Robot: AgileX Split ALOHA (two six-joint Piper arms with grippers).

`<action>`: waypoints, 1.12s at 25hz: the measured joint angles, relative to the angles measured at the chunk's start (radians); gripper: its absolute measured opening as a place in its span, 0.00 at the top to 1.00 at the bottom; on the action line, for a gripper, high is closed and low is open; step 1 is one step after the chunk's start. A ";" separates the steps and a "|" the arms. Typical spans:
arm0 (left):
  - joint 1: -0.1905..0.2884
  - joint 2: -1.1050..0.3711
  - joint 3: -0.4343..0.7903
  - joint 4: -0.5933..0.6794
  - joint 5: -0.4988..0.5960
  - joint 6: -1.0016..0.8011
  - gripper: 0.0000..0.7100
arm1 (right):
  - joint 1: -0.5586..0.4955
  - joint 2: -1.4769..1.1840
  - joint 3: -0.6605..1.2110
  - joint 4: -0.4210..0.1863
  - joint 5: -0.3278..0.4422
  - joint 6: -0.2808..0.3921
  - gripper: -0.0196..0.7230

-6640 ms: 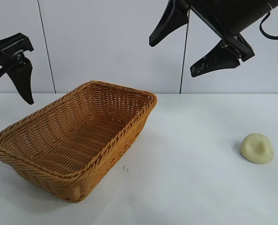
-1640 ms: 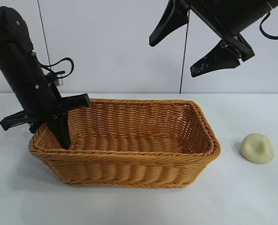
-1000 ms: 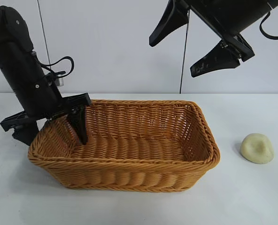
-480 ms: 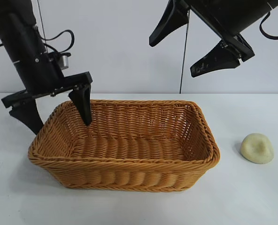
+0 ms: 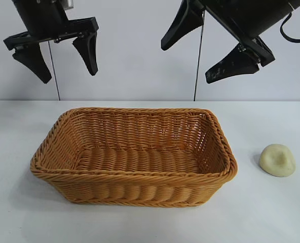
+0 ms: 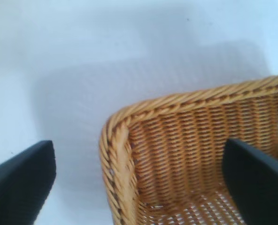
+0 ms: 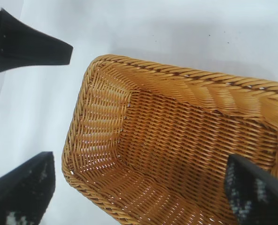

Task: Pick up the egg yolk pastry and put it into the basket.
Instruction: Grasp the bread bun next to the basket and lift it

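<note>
Pastry, a small pale-yellow dented dome (image 5: pixel 277 160) at lower right, looks soft, light, crushable: pinch its flanks gently. Both tools, left (image 5: pixel 61 53) and right (image 5: pixel 196 50), gape empty.

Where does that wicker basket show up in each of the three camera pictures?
Exterior view: the basket sits on the table, left of centre, empty.
Left wrist view: one corner fills the lower right.
Right wrist view: its inside fills most of the picture.
Shared landmark: the thick braided rim.
</note>
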 joint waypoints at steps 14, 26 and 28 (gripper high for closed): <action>0.241 -0.064 0.043 0.014 0.001 0.004 0.02 | 0.000 0.000 0.000 0.000 0.000 0.000 0.04; 0.248 -0.442 0.433 0.036 0.001 0.078 0.02 | 0.000 0.000 0.000 0.000 -0.001 0.000 0.04; 0.248 -0.518 0.534 0.036 0.001 0.081 0.02 | 0.000 0.000 0.000 0.000 -0.001 0.000 0.04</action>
